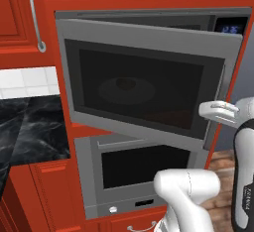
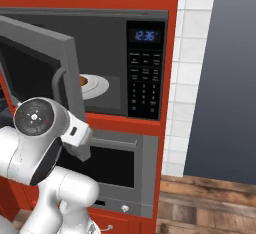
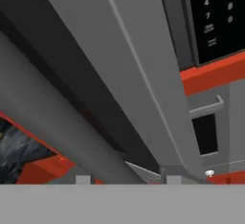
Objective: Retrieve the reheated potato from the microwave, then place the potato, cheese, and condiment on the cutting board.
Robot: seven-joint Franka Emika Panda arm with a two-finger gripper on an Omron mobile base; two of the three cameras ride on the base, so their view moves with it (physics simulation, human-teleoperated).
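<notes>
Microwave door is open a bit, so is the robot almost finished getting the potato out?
Not nearly. Done: the microwave door is swung partly open. In hand: the end effector sits at the door's lower edge, by the handle; whether it grips anything is unclear. Left: the potato is on its white plate inside, and it, the cheese and the condiment must reach the cutting board.

light: even, bright, flat render | shadows: soft, faint | glare: slight | focus: hand view soft, blocky
</notes>
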